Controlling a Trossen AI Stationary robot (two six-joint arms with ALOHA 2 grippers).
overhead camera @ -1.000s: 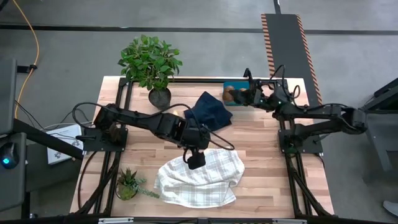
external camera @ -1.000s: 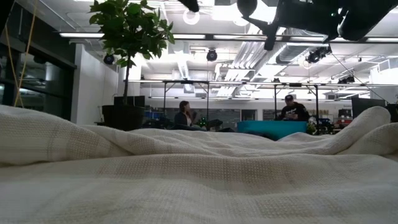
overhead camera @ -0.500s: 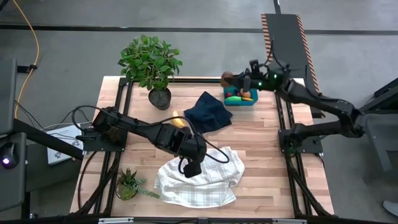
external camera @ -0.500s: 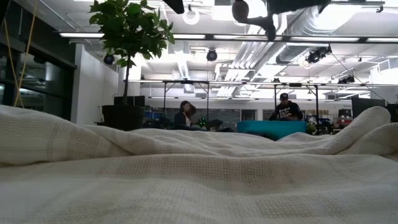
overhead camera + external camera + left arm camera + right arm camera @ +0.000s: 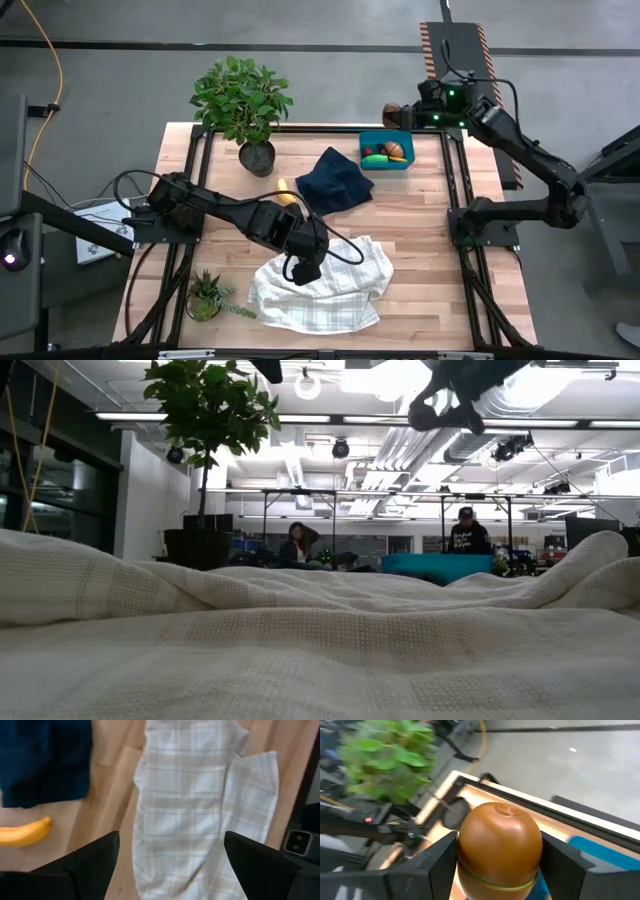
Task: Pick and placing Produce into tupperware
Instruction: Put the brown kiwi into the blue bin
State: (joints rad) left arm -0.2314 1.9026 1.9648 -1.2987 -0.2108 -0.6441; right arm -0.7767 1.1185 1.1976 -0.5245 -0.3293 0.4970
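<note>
My right gripper point(image 5: 393, 115) hangs high over the table's far edge, just behind the teal tupperware point(image 5: 386, 150), and is shut on a brown kiwi-like piece point(image 5: 500, 842). Green, orange and red produce lies in the tupperware. A yellow banana point(image 5: 285, 193) rests on the wood beside a navy cloth point(image 5: 335, 180). My left gripper point(image 5: 300, 268) hovers open over a white plaid cloth point(image 5: 320, 290) with nothing between its fingers; its wrist view shows the banana point(image 5: 25, 831) off to one side. My right gripper pinches the kiwi piece by its two opposite sides point(image 5: 465, 852) between its two fingers point(image 5: 437, 862). The fingers come from the table's right, slanting a little downward. The piece is lifted clear of the tupperware and the table, its rounded end pointing away from the wrist.
A tall potted plant point(image 5: 242, 100) stands at the far left and a small one point(image 5: 205, 295) at the near left. The low view is filled by the plaid cloth point(image 5: 300, 640); the tupperware point(image 5: 435, 565) shows behind it, and people sit in the room beyond.
My right gripper has moved away from over the tupperware with the kiwi piece, swung toward the table's far right corner and tipped from pointing down to nearly level. My left gripper has drifted a little toward the table's near left edge over the plaid cloth, still open.
</note>
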